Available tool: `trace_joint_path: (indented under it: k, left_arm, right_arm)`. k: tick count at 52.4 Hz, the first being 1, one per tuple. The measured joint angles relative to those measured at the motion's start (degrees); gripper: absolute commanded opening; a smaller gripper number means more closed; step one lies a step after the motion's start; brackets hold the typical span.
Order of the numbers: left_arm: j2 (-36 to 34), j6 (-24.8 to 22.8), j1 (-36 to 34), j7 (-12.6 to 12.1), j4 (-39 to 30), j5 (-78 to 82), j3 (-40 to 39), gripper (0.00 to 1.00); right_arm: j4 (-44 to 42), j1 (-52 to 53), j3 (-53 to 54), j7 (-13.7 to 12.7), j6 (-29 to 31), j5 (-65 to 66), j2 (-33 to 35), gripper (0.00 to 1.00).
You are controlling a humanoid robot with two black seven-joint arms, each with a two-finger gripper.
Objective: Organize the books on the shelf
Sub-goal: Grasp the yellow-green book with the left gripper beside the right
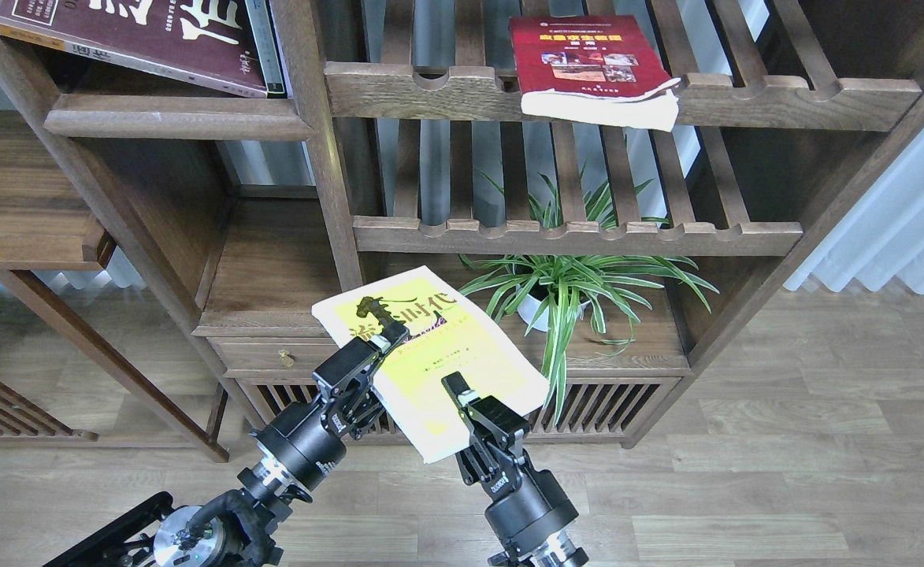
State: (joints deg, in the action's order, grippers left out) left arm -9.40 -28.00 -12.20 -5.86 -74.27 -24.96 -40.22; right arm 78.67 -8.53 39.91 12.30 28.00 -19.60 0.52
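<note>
wood floor; right gripper holds yellow-green book (430, 358)

Two black arms rise from the lower edge, angled toward each other. Left end effector (383, 335) open at a held object's edge; right end effector (455, 387) closed on its near edge.

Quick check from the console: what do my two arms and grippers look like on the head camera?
Both arms are matte black with round, ribbed wrist segments and silver metal rings at the joints. The left gripper and right gripper each end in black angular linkage fingers with small white tip patches. Black cables loop near the left arm's base.
</note>
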Motion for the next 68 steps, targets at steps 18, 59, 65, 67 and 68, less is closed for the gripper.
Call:
trace_joint_path:
  k: [18,59,65,67,68]
  left_arm:
    - [0.1,0.0,-0.1,-0.1,0.0,0.1,0.4,0.07]
    - [-1.0,0.0,-1.0,-0.2,-0.1,0.4,1.8,0.08]
    - [-1.0,0.0,-0.9,-0.2,-0.1,0.4,1.7,0.08]
    - [-1.0,0.0,-0.9,-0.2,-0.1,0.4,1.7,0.08]
    - [-1.0,0.0,-0.9,-0.2,0.0,0.4,1.7,0.08]
  right_arm:
    - [0.0,0.1,0.0,0.0,0.0,0.0,-0.1,0.04]
    - [-0.1,0.5,0.9,0.1,0.0,0.2,-0.2,0.36]
    - [-0.1,0.5,0.9,0.1,0.0,0.2,0.0,0.37]
    - [-0.1,0.5,0.9,0.1,0.0,0.2,0.1,0.38]
    - [-0.1,0.5,0.9,0.1,0.0,0.1,0.2,0.40]
